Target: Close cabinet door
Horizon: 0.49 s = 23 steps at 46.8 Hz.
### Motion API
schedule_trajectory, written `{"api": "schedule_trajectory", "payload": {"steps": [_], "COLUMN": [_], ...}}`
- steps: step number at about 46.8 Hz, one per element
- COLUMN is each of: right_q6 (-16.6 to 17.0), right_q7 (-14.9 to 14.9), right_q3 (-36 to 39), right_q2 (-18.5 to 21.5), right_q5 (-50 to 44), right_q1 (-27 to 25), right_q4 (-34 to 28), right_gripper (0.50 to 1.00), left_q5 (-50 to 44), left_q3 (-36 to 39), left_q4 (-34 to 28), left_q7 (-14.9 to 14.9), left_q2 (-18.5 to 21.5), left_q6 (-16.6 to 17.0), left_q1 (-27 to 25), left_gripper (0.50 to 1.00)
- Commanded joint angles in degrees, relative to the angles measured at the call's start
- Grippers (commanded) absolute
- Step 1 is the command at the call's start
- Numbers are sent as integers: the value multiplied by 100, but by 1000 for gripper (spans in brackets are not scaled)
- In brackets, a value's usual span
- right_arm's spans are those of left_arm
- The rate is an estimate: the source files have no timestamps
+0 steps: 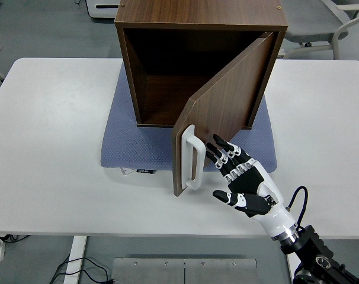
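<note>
A dark brown wooden cabinet stands on a blue mat at the table's middle back, its inside bare. Its door is hinged on the right and stands about half open, swung out toward me. A white handle is on the door's free edge. My right hand is open, fingers stretched, with the fingertips against the door's outer face just right of the handle. It holds nothing. The left arm is out of view.
The white table spreads wide on both sides of the mat. A grey chair stands behind the table at the back right. A white box sits on the floor at the back.
</note>
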Motion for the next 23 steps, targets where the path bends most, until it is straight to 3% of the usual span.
{"api": "schedule_trajectory", "payload": {"steps": [1, 23], "right_q6": [-105, -228], "right_q7": [-68, -139], "right_q3": [3, -208], "right_q2": [76, 357], "right_q5": [6, 6], "right_q1": [54, 371], "right_q4": [-70, -272], "right_gripper": [1000, 1000], "left_q5": [1, 1], "left_q3": [0, 0], "left_q4": [0, 0], "left_q7": [2, 2], "left_q2": [0, 0], "left_q6": [-1, -1], "left_q1": [0, 0], "left_gripper": [1000, 1000]}}
